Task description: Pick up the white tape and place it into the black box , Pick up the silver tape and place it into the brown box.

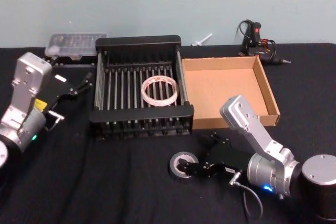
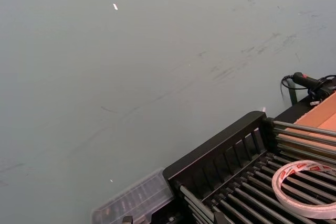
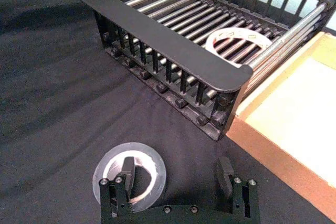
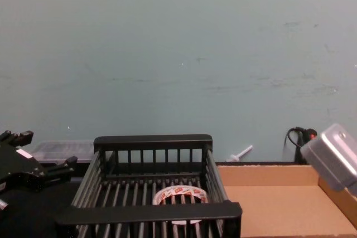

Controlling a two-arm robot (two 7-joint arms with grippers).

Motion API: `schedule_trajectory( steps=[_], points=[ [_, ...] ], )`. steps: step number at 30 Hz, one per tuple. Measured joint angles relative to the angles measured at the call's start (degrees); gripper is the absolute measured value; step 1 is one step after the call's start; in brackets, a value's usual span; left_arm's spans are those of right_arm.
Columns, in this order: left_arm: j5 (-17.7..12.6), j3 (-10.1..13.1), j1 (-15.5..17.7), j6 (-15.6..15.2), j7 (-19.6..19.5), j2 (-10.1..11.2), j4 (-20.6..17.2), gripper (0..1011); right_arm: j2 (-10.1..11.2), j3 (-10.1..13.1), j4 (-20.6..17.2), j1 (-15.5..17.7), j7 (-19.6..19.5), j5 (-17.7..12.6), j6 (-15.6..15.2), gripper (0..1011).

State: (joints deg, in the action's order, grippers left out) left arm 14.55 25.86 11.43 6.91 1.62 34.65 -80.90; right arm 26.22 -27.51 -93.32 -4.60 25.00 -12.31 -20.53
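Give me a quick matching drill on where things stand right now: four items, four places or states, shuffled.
Items:
1. white tape
2. silver tape
3. brown box
4. left gripper

Places or states:
A. on the black cloth, one finger of the right gripper in its hole
B. empty, beside the black box
C. on the bars inside the black box
D. open, left of the black box

Pairs: 1-C, 2-A, 3-B, 4-D
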Motion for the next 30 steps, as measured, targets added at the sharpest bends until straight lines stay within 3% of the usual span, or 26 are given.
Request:
schedule_trajectory(
  steps=[19,26,30],
  points=[
    [0.0,0.0,0.0,0.0,0.0,0.0,0.0,1001,-0.1,-0.4,0.3,-0.3,-0.1,0.4,-0.2,993],
    [0.0,0.0,0.0,0.0,0.0,0.0,0.0,1001,-0.1,-0.4,0.3,-0.3,-0.1,0.3,-0.2,841],
    [0.0,0.0,0.0,0.0,0.0,0.0,0.0,1001,-0.1,-0.4,0.3,-0.3,-0.1,0.3,-0.2,696]
  ],
)
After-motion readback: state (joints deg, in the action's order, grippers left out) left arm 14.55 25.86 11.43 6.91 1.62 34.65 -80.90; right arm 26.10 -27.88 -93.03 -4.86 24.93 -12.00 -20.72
